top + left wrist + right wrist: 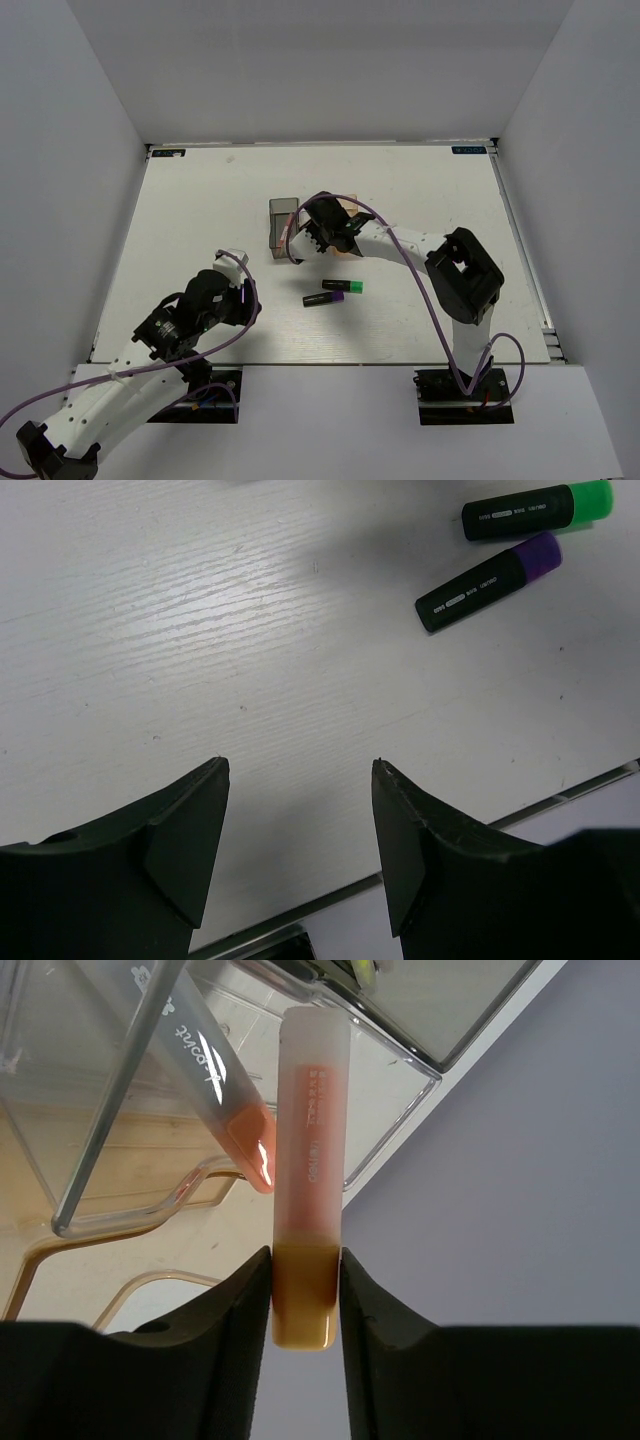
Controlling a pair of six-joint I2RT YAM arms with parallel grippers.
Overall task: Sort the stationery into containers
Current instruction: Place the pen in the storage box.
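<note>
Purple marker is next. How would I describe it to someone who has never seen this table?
On the table, just nearer the arm bases than the boxes, two black markers lie side by side. The purple marker is the nearer one, slightly left; its cap is purple, where the green marker has a green cap.

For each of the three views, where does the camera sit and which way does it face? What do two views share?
Top external: above and behind the bases, facing down on the table; left arm and right arm show.
Left wrist: on that wrist, facing down at the table; the open left gripper shows.
Right wrist: on that wrist, facing along the right gripper, shut on an orange tube by the clear container.
Shared: green marker and purple marker, in top and left wrist views.
</note>
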